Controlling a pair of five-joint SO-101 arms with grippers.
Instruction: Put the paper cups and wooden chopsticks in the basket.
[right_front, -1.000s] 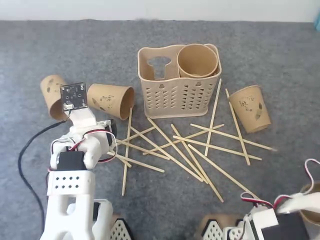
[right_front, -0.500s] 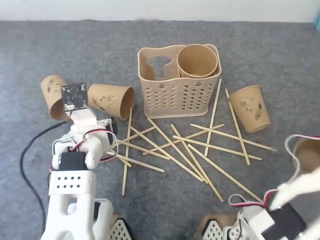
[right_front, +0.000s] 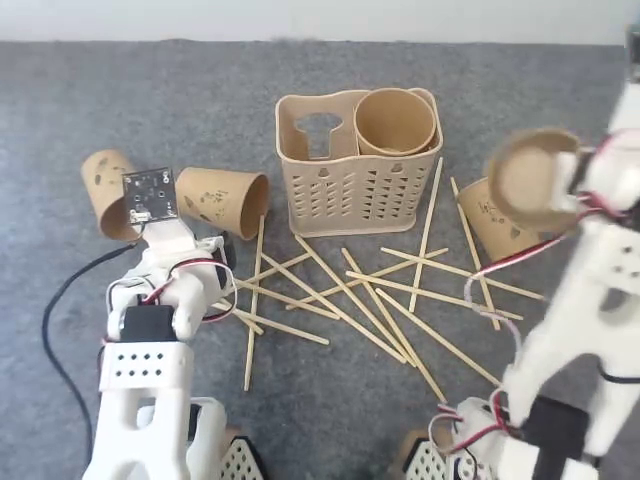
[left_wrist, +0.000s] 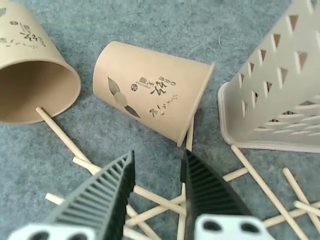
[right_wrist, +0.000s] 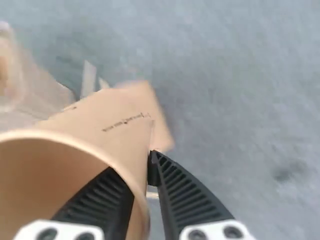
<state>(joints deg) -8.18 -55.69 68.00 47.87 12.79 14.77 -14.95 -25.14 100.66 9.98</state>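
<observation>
From above: a slotted basket (right_front: 350, 195) upright on grey carpet (right_front: 120, 90), with one paper cup (right_front: 396, 120) standing in its right compartment. Wooden chopsticks (right_front: 370, 290) strewn and crossing on the carpet in front of the basket and to its right. Left of the basket, two cups on their sides: a nearer cup (right_front: 225, 200) just beside the basket, and a farther cup (right_front: 105, 190) beyond it. Right of the basket, a fourth cup (right_front: 495, 228) on its side, partly covered by a held cup (right_front: 528, 180) raised off the carpet on the right arm (right_front: 590, 290). Left arm (right_front: 160, 300) low, just in front of the nearer cup.

From the left wrist: left gripper (left_wrist: 157, 160) parted by a moderate gap, nothing between the fingers, poised over crossed chopsticks and close to the nearer cup without touching it. Farther cup to one side, with a chopstick end at its mouth. Basket wall at the other side.

From the right wrist: right gripper (right_wrist: 137, 170) closed on the held cup's wall at the rim, one finger inside the cup and one outside. Grey carpet below.
</observation>
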